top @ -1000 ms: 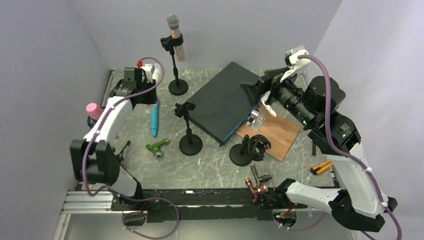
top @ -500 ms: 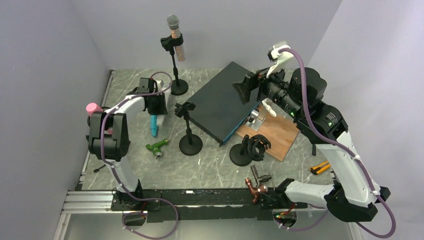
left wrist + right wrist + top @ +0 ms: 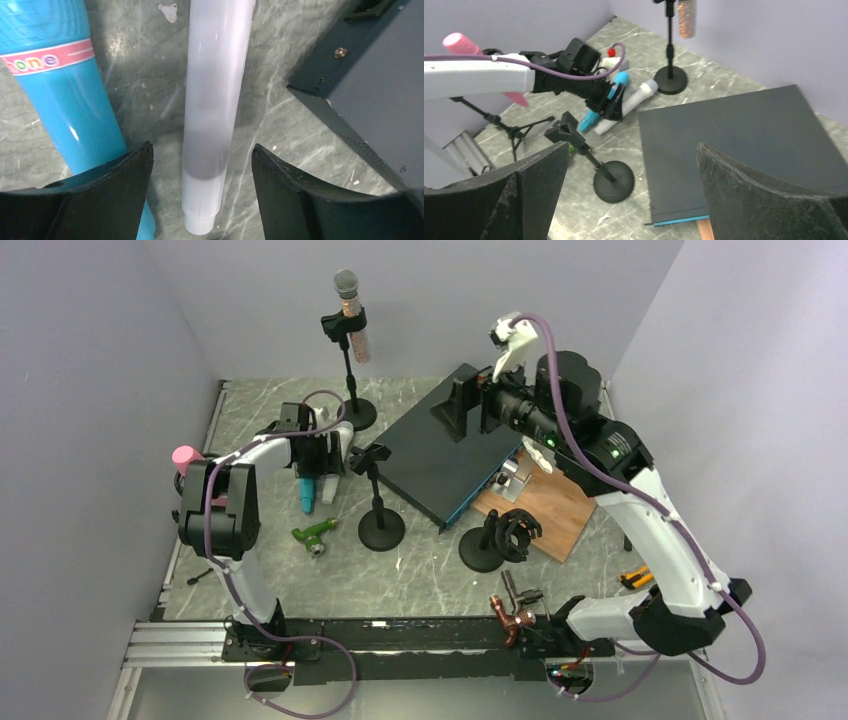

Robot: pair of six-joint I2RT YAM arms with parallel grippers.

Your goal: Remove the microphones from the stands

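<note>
A glittery rose-gold microphone (image 3: 350, 315) with a silver grille sits clipped in a tall black stand (image 3: 355, 412) at the back; it also shows in the right wrist view (image 3: 685, 17). My left gripper (image 3: 322, 478) is open, low over the table. Its jaws stand either side of a white microphone handle (image 3: 212, 100), apart from it. A blue toy microphone (image 3: 70, 85) lies just left of that. My right gripper (image 3: 465, 405) is open and empty, raised above the dark flat box (image 3: 445, 445) and right of the tall stand. In its own view the right gripper (image 3: 633, 145) faces the stands.
An empty clip stand (image 3: 378, 525) is at the middle and another stand (image 3: 490, 540) to its right. A pink microphone (image 3: 185, 457) sits on a tripod at the left. A wooden board (image 3: 545, 505), a green tool (image 3: 315, 533) and a copper fitting (image 3: 512, 620) lie about.
My left arm came down over the blue and white microphones. My right arm moved left and slightly down over the dark box.
</note>
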